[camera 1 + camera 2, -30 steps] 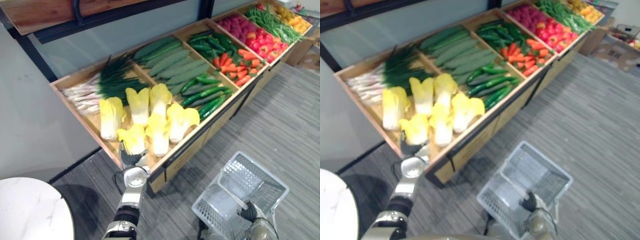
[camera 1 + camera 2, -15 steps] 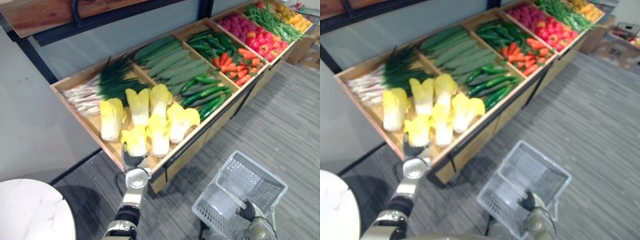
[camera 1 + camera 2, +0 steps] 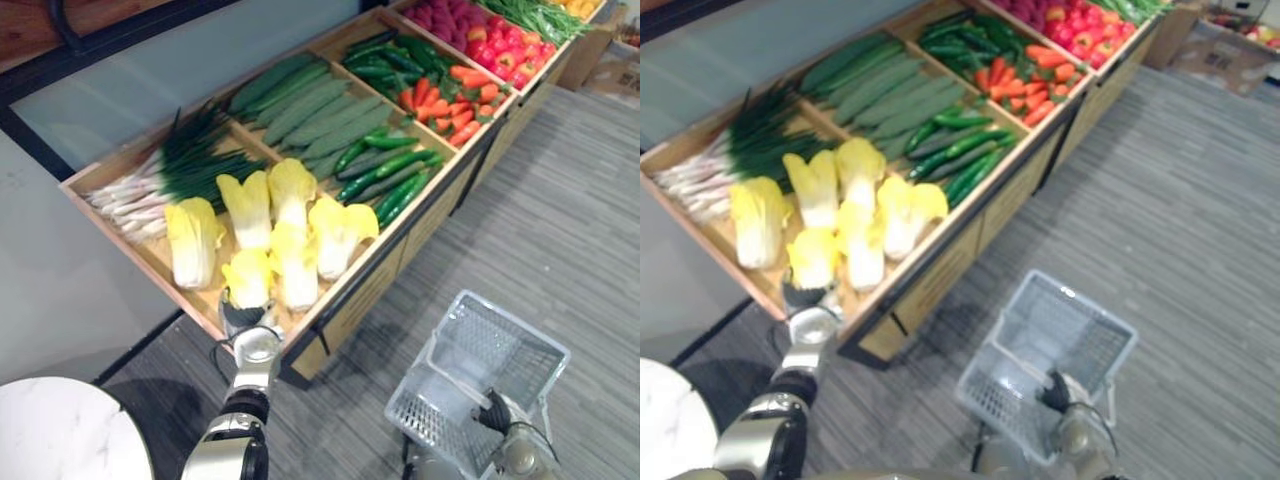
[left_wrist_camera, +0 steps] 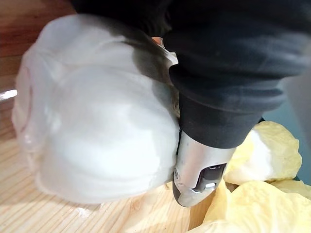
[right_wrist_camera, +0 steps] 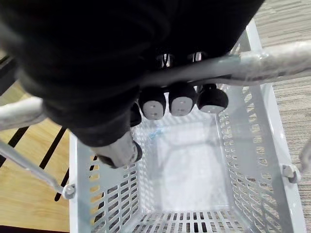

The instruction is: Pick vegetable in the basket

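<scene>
Left robot hand [image 3: 240, 316] seemingly grips front cabbage [image 3: 248, 279] beside 5 others [image 3: 297, 268]; right robot hand [image 3: 492, 412] holds basket [image 5: 252, 160].

Bright, even light, soft shadow beneath the wooden stand [image 3: 372, 298], white glare washing out the cabbage [image 4: 97, 145]

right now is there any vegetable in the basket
No, the basket is bare inside, seen past the right robot hand curled round its handle.

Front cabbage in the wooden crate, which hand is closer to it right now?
Left. The left hand sits against the white base of the cabbage at the front edge of the crate; the right hand is far off, curled round the handle of the basket.
</scene>
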